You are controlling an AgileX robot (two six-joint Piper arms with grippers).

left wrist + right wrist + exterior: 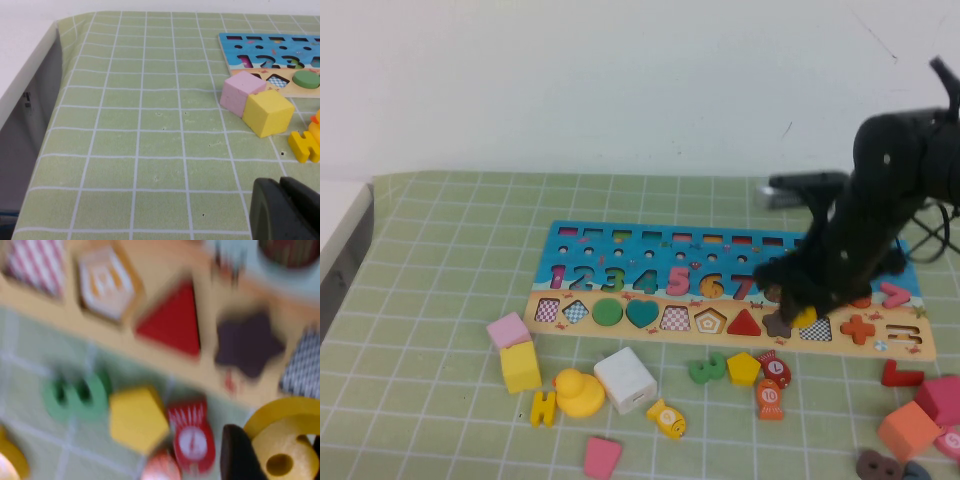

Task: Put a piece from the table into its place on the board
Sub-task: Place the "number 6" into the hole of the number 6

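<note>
The piece [807,318], a thick yellow numeral 6 [282,440], hangs between the fingers of my right gripper [801,314] just over the sandy lower band of the board [620,245], near the dark star [247,345]. In the right wrist view the right gripper [277,452] is shut on the piece, with one dark finger [239,455] pressed on its side. My left gripper [282,200] hovers well above the green mat left of the board [235,42], shut and holding nothing. It is out of the high view.
Below the board lie a green 3 [706,368], a yellow pentagon [743,368], red round pieces [772,372], a white cube [625,380], a yellow duck [580,392], and pink [508,329] and yellow [520,367] cubes. Orange and red blocks [910,428] crowd the near right corner.
</note>
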